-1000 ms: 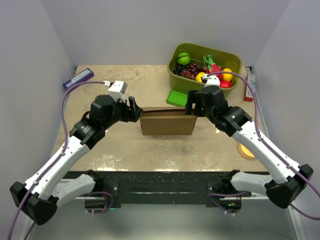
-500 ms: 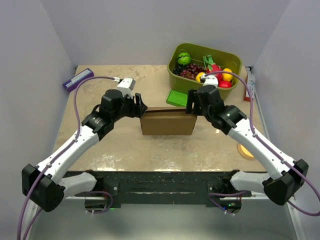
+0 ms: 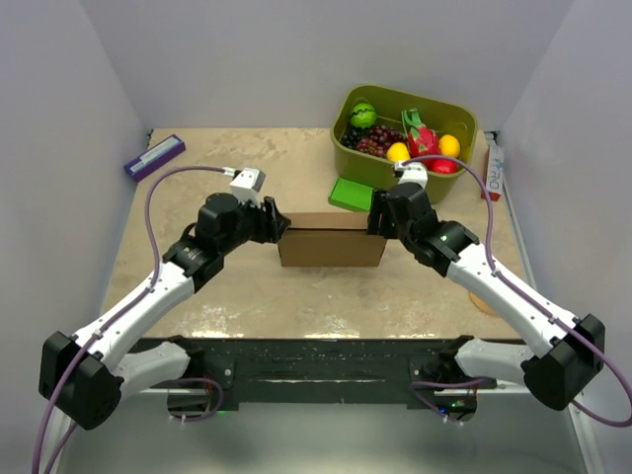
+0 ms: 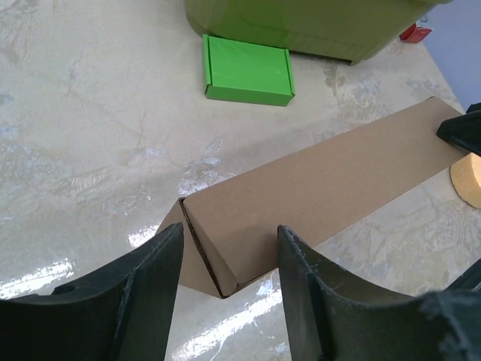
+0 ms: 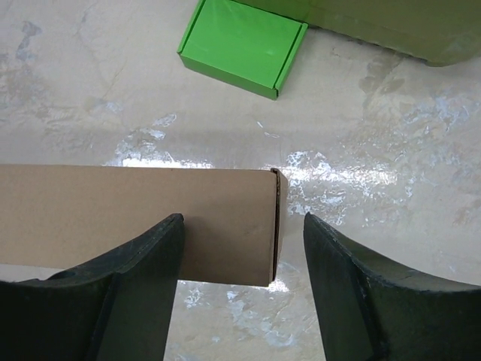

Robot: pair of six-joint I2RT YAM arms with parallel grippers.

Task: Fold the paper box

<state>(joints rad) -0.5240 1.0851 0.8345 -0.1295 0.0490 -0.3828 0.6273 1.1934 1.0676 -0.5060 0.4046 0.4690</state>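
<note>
— How are the arms standing?

— Both are reaching inward over the table (image 3: pixel 197 306). The left gripper (image 3: pixel 276 223) and right gripper (image 3: pixel 376 219) are each straddling one end of the paper box (image 3: pixel 331 240), jaws parted around it, not yet pinching.

— And the box itself?

— It is lying mid-table as a plain brown closed block, near the small green box (image 3: pixel 348 194) and fruit bin (image 3: pixel 464 123).

— Anything changing?

— Both arms are moving closer in, jaws narrowing since a second ago.

Lab test cell, plain walls (image 3: pixel 296 59), bolted arms (image 3: pixel 148 296)
</note>
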